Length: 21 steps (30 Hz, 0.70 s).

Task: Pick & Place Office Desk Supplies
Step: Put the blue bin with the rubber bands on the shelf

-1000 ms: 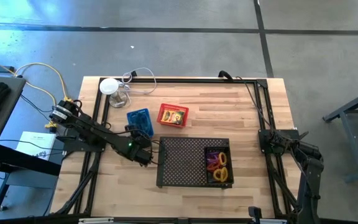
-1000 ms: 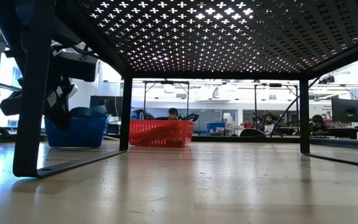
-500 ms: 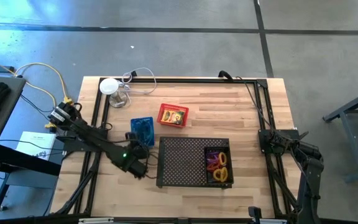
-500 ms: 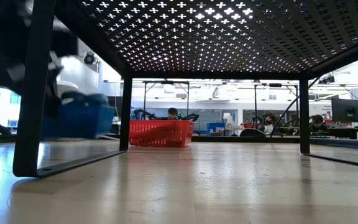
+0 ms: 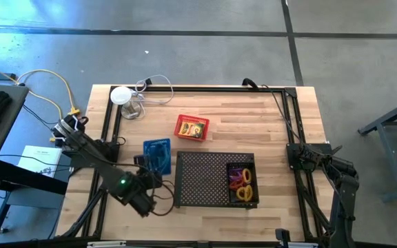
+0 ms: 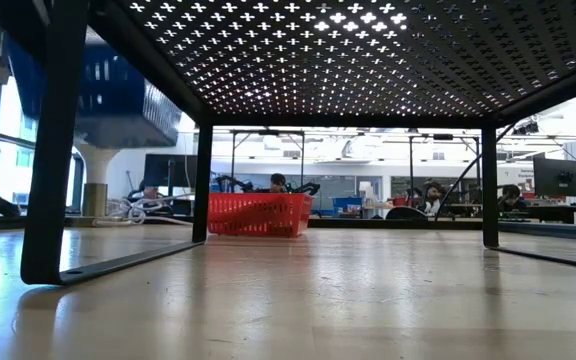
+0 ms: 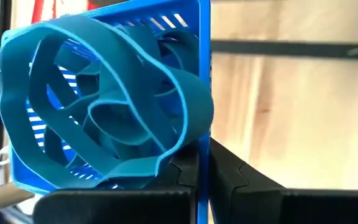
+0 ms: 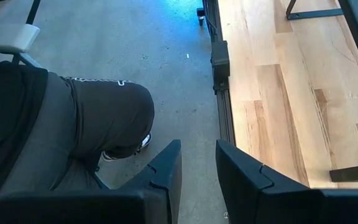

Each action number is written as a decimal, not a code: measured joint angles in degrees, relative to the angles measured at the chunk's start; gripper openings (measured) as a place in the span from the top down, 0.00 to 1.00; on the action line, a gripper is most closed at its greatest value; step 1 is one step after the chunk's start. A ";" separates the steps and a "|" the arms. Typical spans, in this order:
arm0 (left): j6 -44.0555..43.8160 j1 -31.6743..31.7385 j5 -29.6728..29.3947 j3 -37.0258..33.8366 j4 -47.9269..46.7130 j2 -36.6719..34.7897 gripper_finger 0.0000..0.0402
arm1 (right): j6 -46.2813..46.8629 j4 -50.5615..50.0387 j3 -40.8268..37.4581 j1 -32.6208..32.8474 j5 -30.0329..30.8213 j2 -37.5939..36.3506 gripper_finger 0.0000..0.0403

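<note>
The left gripper (image 7: 194, 180) is clamped tight on the rim of a blue mesh basket (image 5: 157, 153), holding it off the table (image 5: 267, 124) just beside the black tray's (image 5: 205, 176) left edge; seen from above, its long side runs away from the front edge. Blue bands (image 7: 104, 106) curl inside it. A red basket (image 5: 191, 127) holding a yellow box (image 5: 194, 129) sits behind the tray, tilted slightly. Coloured loops (image 5: 242, 180) lie in the tray's right end. The right gripper (image 8: 197, 180) waits off the table's front edge, fingers slightly parted, holding nothing.
</note>
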 joint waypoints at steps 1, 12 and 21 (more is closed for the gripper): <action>0.00 -0.52 0.09 1.15 -0.24 0.00 0.99 | 0.02 0.00 0.00 0.00 0.00 0.00 0.79; -4.04 -2.88 0.83 10.70 -6.91 -0.04 0.99 | -0.02 0.00 0.00 0.00 1.69 0.00 0.79; 4.43 -1.34 0.75 12.26 -0.79 -0.04 0.99 | -0.04 0.00 0.00 0.00 2.40 0.00 0.79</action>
